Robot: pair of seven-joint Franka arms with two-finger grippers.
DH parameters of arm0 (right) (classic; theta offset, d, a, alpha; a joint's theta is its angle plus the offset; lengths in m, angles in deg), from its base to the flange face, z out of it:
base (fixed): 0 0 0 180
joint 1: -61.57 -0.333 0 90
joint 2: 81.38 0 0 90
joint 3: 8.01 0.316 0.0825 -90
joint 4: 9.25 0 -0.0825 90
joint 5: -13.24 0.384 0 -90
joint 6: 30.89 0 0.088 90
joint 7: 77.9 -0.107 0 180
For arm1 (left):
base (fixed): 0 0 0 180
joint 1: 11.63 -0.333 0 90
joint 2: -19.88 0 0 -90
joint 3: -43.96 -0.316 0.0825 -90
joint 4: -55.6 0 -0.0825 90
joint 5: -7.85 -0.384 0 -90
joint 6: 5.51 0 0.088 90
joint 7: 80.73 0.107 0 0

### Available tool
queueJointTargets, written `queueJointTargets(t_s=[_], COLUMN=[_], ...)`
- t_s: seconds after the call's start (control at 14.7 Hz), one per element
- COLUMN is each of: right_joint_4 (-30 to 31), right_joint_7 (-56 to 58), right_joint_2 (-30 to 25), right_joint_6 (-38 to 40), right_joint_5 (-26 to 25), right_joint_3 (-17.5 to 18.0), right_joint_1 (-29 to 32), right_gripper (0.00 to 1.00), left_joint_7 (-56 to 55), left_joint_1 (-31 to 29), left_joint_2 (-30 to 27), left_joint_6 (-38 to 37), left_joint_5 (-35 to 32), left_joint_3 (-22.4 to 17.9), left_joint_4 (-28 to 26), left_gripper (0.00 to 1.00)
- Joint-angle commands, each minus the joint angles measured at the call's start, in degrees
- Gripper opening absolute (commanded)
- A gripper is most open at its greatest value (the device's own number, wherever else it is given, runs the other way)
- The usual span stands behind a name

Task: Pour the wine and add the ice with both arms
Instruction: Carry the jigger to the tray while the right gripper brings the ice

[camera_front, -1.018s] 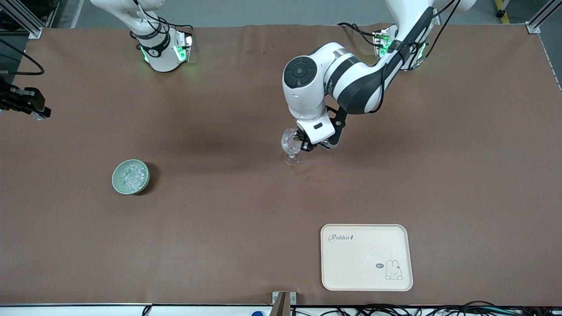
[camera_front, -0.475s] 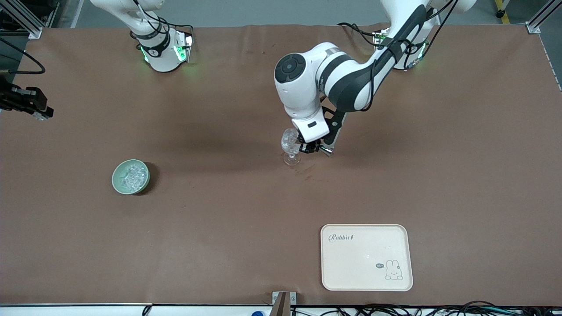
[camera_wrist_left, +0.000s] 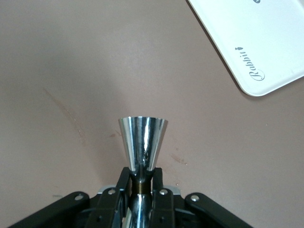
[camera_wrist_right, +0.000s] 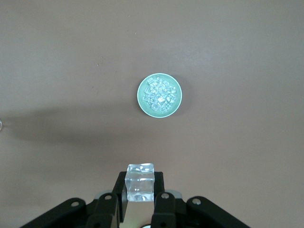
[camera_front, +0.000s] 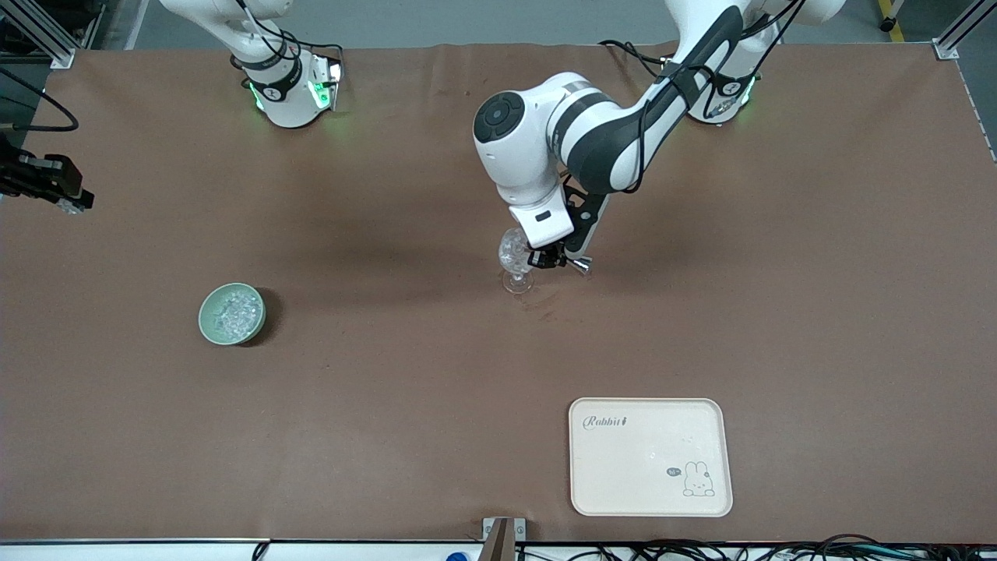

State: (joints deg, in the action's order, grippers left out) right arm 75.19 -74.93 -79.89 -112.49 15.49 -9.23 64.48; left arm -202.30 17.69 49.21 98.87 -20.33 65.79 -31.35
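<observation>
My left gripper [camera_front: 547, 257] is shut on the waist of a shiny metal jigger [camera_wrist_left: 142, 141], well above the middle of the table and close beside a stemmed glass [camera_front: 514, 263] with glittering contents. The left wrist view does not show the glass. My right gripper [camera_front: 68, 204] hangs high at the right arm's end of the table, shut on one clear ice cube [camera_wrist_right: 140, 183]. A green bowl [camera_front: 231, 313] heaped with ice [camera_wrist_right: 160, 95] stands on the table under the right wrist camera. No wine is in view.
A cream rabbit-print tray [camera_front: 650, 456] lies near the front edge toward the left arm's end, its corner [camera_wrist_left: 266, 47] also in the left wrist view. Brown cloth covers the whole table. Faint stains mark the cloth just in front of the glass.
The left arm's forearm and wrist have swung toward the right arm's end while its gripper stayed beside the glass with the jigger. The right gripper has hardly moved.
</observation>
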Motion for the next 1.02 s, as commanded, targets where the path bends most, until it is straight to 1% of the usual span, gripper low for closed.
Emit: queueJointTargets(t_s=[0.0, 0.07, 0.14, 0.27, 0.41, 0.54, 0.68, 0.81, 0.95], right_joint_4=[-0.07, 0.02, 0.02, 0.02, 0.11, 0.11, 0.11, 0.11, 0.11], right_joint_7=[0.72, 0.63, 0.63, 0.63, 0.54, 0.19, -0.07, -5.66, -11.73], right_joint_2=[-0.60, -0.60, -0.60, -0.60, -0.60, -0.52, -0.43, -0.43, -0.43], right_joint_6=[0.04, 0.12, 0.12, 0.04, 0.04, 0.04, -0.23, -1.02, -1.72], right_joint_5=[-1.19, -2.24, -2.60, -2.61, -2.61, -2.61, -2.52, -2.52, -2.34], right_joint_3=[0.34, 0.43, 0.52, 0.52, 0.52, 0.60, 0.61, 0.61, 0.61], right_joint_1=[0.34, 0.08, -0.01, -0.02, -0.02, -0.19, -2.29, -5.36, -9.92], right_gripper=[0.04, 0.04, 0.04, 0.04, 0.04, 0.04, 0.04, 0.04, 0.03], left_joint_7=[1.15, 2.46, 4.13, 9.82, 19.83, 23.82, 27.77, 33.39, 39.10], left_joint_1=[-0.39, -0.92, -1.97, -5.65, -9.61, -13.47, -17.69, -23.14, -27.19], left_joint_2=[-0.15, 0.11, 0.20, 0.37, 0.37, 0.72, 1.86, 3.96, 6.51], left_joint_6=[-1.11, -1.03, -0.76, 0.03, 0.55, 3.79, 6.61, 10.64, 15.13], left_joint_5=[-0.82, 0.31, 3.28, 10.57, 19.27, 24.47, 30.17, 39.74, 47.57], left_joint_3=[-0.04, 0.05, 0.05, 0.05, 0.05, -0.13, -0.04, -0.04, -0.04], left_joint_4=[2.39, 3.53, 3.98, 6.34, 8.11, 8.64, 8.73, 8.82, 9.08], left_gripper=[0.00, 0.00, 0.00, 0.00, 0.00, 0.00, 0.00, 0.01, 0.01])
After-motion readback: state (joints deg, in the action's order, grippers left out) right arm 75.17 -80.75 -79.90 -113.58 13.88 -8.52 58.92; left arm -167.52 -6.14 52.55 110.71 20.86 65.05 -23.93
